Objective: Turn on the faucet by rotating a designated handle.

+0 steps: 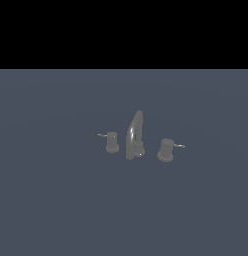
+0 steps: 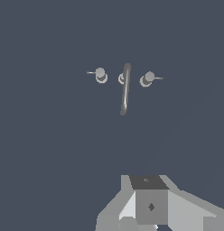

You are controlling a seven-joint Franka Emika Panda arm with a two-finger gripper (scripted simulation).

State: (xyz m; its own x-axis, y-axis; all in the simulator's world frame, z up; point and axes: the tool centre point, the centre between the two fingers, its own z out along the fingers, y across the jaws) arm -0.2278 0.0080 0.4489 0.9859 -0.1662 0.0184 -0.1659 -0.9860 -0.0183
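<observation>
We see the faucet (image 1: 134, 136), its handle (image 1: 166, 149) on the exterior view's right; whether our gripper (image 2: 150, 212) is released or clenched, we cannot tell.

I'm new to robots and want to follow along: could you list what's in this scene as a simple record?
surface: plain dark grey-blue floor
faucet: small dull-grey set, standing upright
spout: tall, curved, in the middle
handle: wider knob at the exterior view's right, thin pin pointing outward
smaller knob: slimmer one at the exterior view's left, pin pointing outward
end effector: part of its body shows in the wrist view, well away from the faucet, touching nothing; fingertips not visible
task progress: handle not yet touched
</observation>
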